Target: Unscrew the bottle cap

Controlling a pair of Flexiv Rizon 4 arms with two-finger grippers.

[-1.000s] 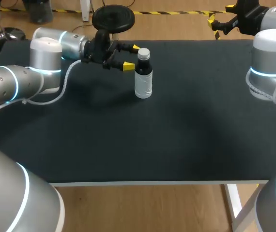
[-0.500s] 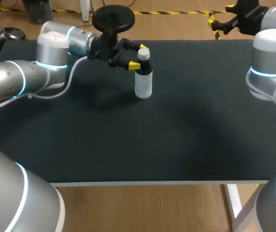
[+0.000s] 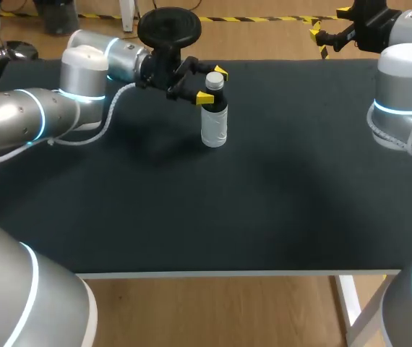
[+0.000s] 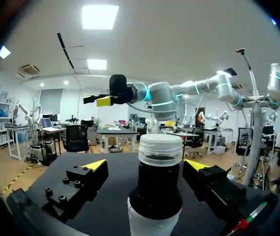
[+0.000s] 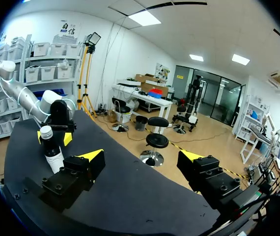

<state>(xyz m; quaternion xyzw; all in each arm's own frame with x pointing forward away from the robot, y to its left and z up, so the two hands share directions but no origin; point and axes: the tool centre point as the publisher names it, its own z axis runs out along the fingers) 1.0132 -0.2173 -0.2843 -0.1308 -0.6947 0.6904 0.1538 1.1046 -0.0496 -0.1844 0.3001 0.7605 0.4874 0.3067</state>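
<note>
The small round dark bottle point(image 3: 214, 129) with a white label stands upright on the black-topped bench point(image 3: 264, 202). It is at 12 o'clock from the bench's middle, well short of the far edge. Its ribbed, translucent white plastic screw cap point(image 3: 215, 80) sits on the neck.

My left arm point(image 3: 83, 72) comes in from the bottle's 9 o'clock, level with the cap. My left jaws stand open, one yellow fingertip point(image 4: 96, 164) on each side of the cap. The left wrist view shows a gap on both sides, so neither tip touches it.

My right jaws are spread wide with nothing between them — they hang at about 2 o'clock from the bottle, past the bench's far edge. From there the bottle shows off to the left, the left jaws around its cap.
</note>
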